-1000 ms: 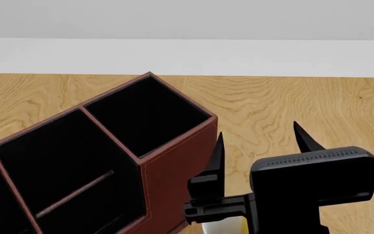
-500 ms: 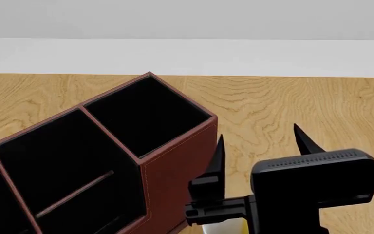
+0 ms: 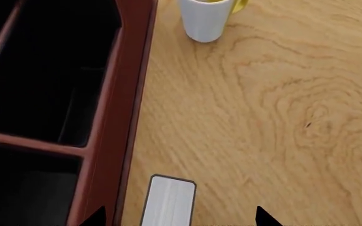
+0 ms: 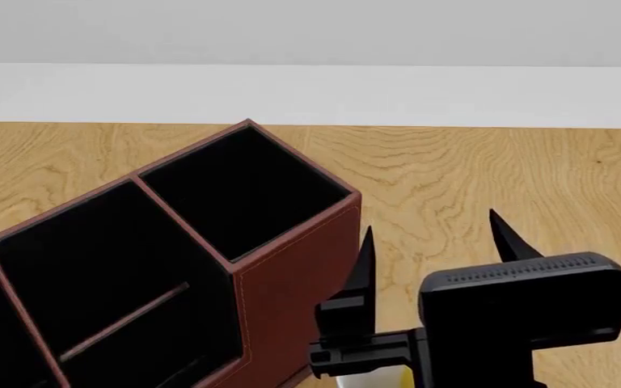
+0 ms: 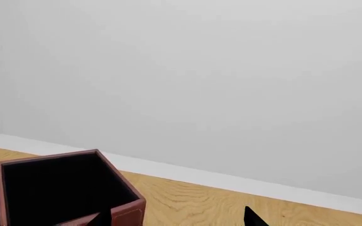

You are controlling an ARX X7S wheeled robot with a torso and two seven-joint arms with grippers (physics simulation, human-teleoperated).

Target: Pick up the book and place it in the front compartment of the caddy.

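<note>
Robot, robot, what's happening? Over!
Right gripper open, empty, beside caddy. Left gripper open above book, on table by caddy wall. Mug standing clear.

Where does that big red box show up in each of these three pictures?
Left wrist: the caddy fills the picture's left side, beside the mug.
Head: it covers the lower left, one corner reaching the centre.
Right wrist: one end compartment and part of the next show, bottom left.
Shared landmark: its red stitched rim on the wooden table.
</note>
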